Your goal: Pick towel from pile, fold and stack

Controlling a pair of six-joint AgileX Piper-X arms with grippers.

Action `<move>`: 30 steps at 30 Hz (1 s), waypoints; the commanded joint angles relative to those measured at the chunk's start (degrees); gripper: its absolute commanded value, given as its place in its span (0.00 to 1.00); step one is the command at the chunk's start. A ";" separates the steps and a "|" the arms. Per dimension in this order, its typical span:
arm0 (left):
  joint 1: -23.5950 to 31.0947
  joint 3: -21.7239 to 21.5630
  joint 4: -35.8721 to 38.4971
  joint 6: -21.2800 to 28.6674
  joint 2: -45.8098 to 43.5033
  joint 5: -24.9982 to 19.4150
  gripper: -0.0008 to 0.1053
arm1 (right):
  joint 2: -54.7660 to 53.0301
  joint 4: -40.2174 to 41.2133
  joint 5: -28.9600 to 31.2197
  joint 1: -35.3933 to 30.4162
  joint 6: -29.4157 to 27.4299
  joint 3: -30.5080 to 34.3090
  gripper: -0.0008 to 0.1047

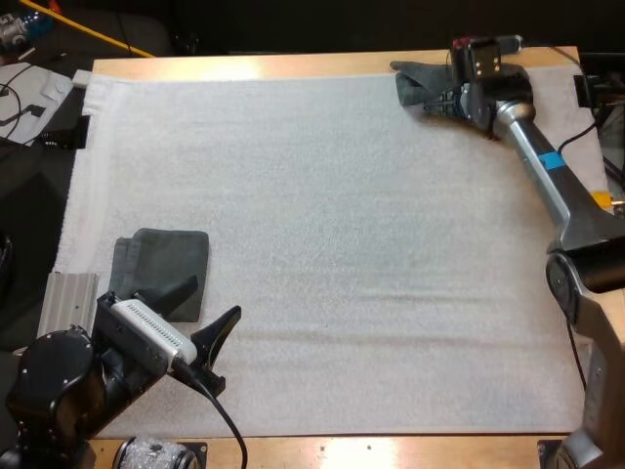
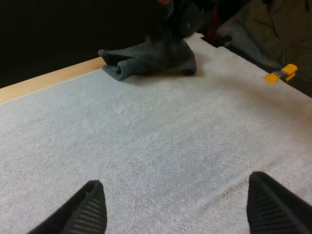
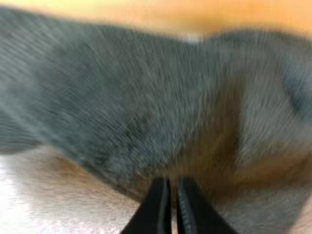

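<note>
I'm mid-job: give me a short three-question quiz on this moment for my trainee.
1. True or false: the left tool is shut on the folded towel.
2. The right tool is at: A) the crumpled towel at the far right corner of the mat; B) the folded towel; C) the bare middle of the mat.
3. Fill in: the folded towel lies nearest the ___ tool.
Key: 1 false, it stands open over bare mat; 2 A; 3 left.
</note>
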 commanded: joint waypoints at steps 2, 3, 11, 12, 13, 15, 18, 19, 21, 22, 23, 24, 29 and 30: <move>-0.31 -0.16 -0.53 -0.48 0.30 0.41 0.57 | -10.02 2.07 0.36 2.71 -6.80 -0.51 0.01; -0.23 -0.18 -0.50 -0.42 0.22 0.41 0.57 | -11.50 2.69 0.34 3.26 -7.61 -0.56 0.01; -0.41 -0.38 -0.50 -0.65 0.14 0.33 0.57 | -19.12 8.23 -0.22 5.81 -8.80 -0.55 0.01; -0.20 -0.39 -0.54 -0.67 0.29 0.35 0.56 | -20.26 9.53 -0.29 6.43 -8.97 -0.49 0.01; -0.25 -0.39 -0.51 -0.66 0.34 0.30 0.56 | -21.71 10.82 -0.42 7.01 -8.94 -0.54 0.01; -0.30 -0.48 -0.59 -0.66 0.50 0.32 0.56 | -24.38 13.36 -0.78 8.28 -8.89 -0.54 0.01; -0.32 -0.80 -0.61 -0.73 0.46 0.38 0.57 | -28.47 17.33 -0.99 10.55 -8.65 -0.49 0.01; -0.40 -0.98 -0.54 -0.78 0.64 0.39 0.57 | -29.70 18.63 -1.07 11.31 -8.55 -0.49 0.01; -0.31 -1.38 -0.69 -0.78 0.85 0.42 0.56 | -32.17 21.36 -1.30 13.04 -8.33 -0.45 0.01; -0.29 -1.59 -0.79 -0.83 0.95 0.46 0.56 | -33.24 22.65 -1.47 13.84 -8.14 -0.48 0.01; -0.30 -1.93 -0.85 -0.81 1.07 0.45 0.56 | -34.35 24.05 -1.69 14.60 -7.93 -0.51 0.01; -0.29 -2.25 -0.88 -0.85 1.11 0.45 0.56 | -35.42 25.34 -2.01 15.30 -7.72 -0.47 0.01; -0.27 -3.31 -1.11 -0.79 1.79 0.57 0.56 | -39.55 31.25 -3.66 19.35 -6.47 -0.42 0.01; -0.26 -3.42 -1.21 -0.77 1.91 0.49 0.56 | -40.35 32.24 -3.97 20.33 -6.03 -0.43 0.01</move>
